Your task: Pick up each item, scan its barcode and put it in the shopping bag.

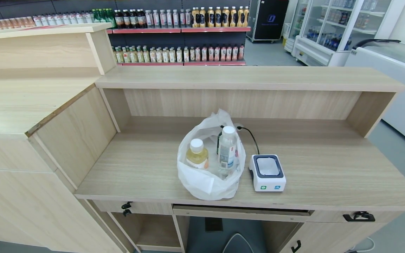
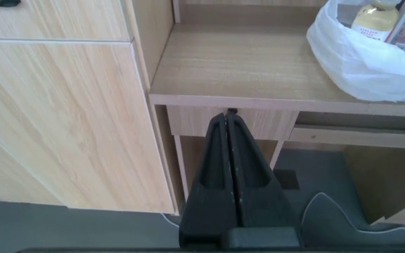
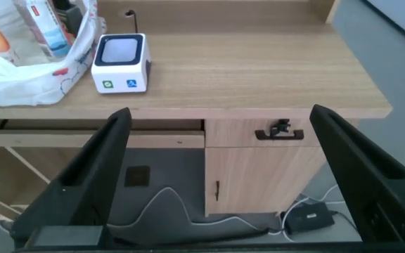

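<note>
A white plastic shopping bag [image 1: 202, 182] stands open on the wooden counter [image 1: 329, 165]. Inside it stand a short bottle of yellow drink [image 1: 197, 154] with a white cap and a taller clear bottle [image 1: 227, 147] with a white cap. Just right of the bag sits the white barcode scanner [image 1: 267, 172], its cable running back behind the bag. My left gripper [image 2: 228, 119] is shut, held low in front of the counter's left end, below its edge. My right gripper [image 3: 220, 116] is open and empty, low in front of the counter's right part, with the scanner [image 3: 121, 63] and bag [image 3: 27, 70] beyond it.
The counter has a raised back ledge [image 1: 248, 78] and a tall cabinet [image 1: 30, 116] on the left. Drawers with black handles [image 1: 359, 216] sit under the counter's front edge. Shelves of bottled drinks [image 1: 178, 35] and fridges stand far behind.
</note>
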